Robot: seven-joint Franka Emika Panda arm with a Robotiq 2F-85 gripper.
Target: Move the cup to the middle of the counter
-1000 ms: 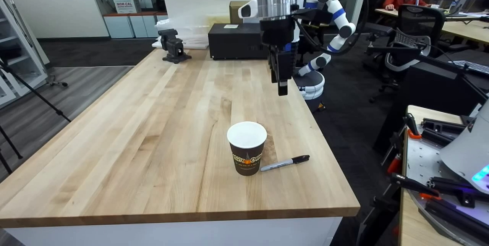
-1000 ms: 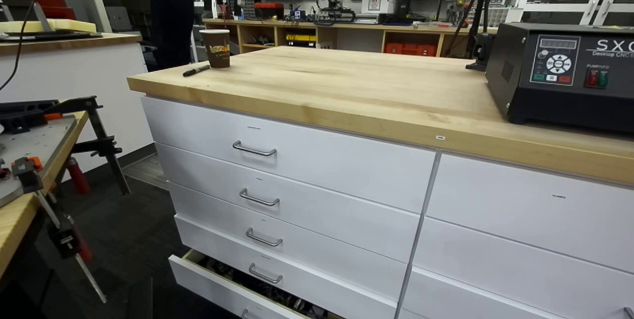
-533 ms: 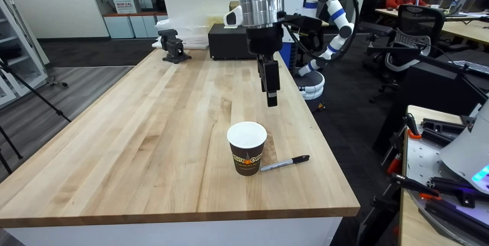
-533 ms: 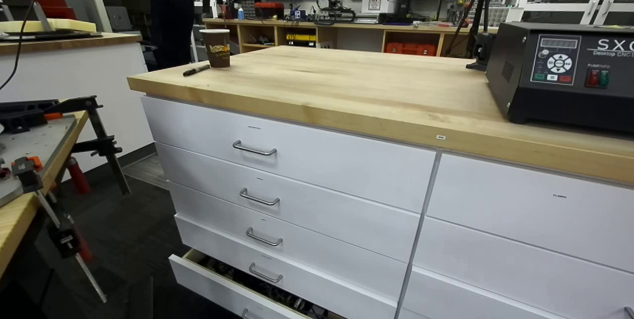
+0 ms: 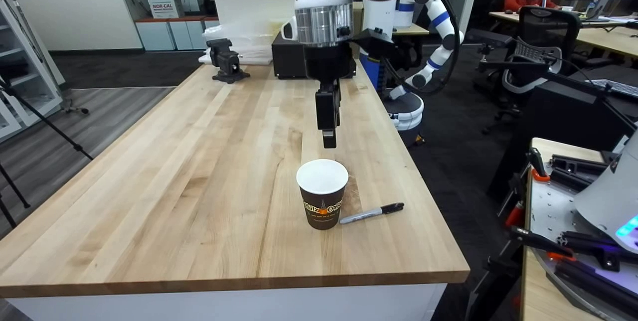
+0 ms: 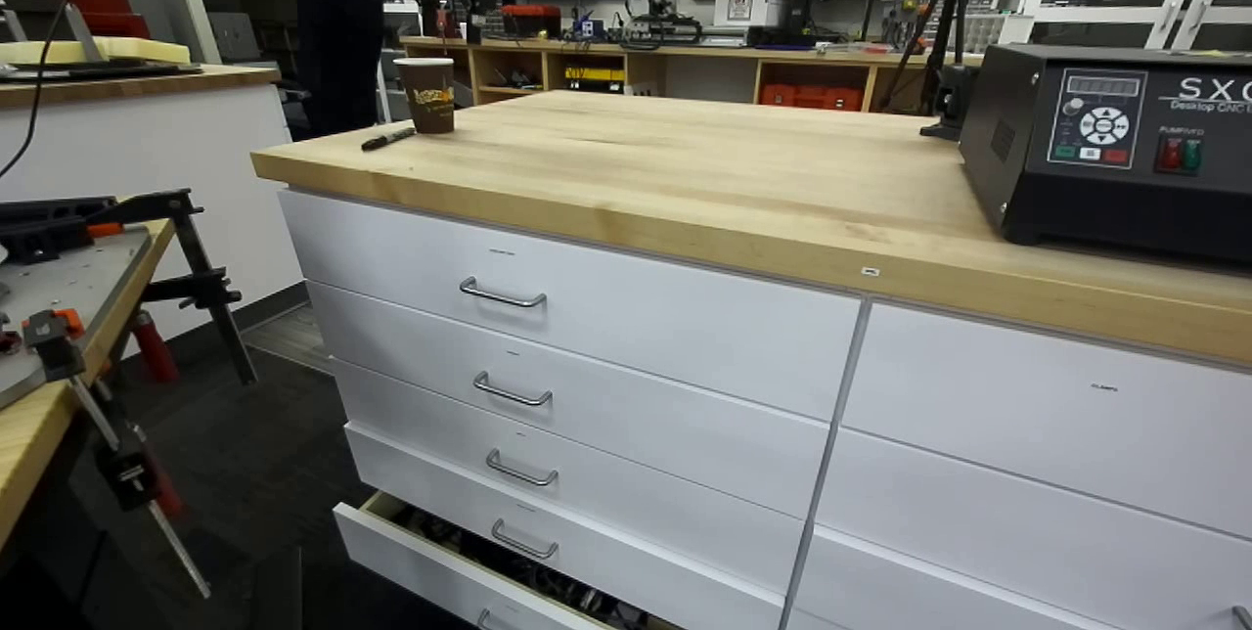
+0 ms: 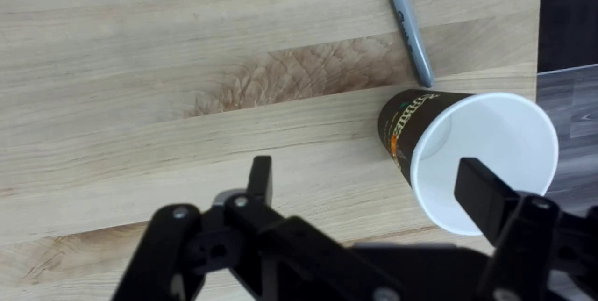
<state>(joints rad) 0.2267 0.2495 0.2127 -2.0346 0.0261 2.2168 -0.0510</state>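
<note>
The cup (image 5: 323,206) stands upright on the counter (image 5: 214,196), near its front right corner in an exterior view. It also shows in an exterior view (image 6: 426,100) and in the wrist view (image 7: 420,114). It is white inside, with a dark brown printed body. My gripper (image 5: 329,141) hangs pointing down, behind and above the cup's rim, apart from it. In the wrist view the gripper (image 7: 369,172) is open, its fingers wide apart with nothing between them. The right finger (image 7: 486,193) overlaps the cup's mouth in that view; the left finger is over bare wood.
A marker pen (image 5: 371,213) lies beside the cup's base; it shows in the wrist view (image 7: 410,34) too. A black machine box (image 6: 1115,141) and a black vise (image 5: 227,62) stand at the counter's far end. The counter's edge runs close beyond the cup (image 7: 537,48).
In an exterior view my gripper has moved left and lower, closer to the cup, and has turned a little. The cup and the pen have not moved.
</note>
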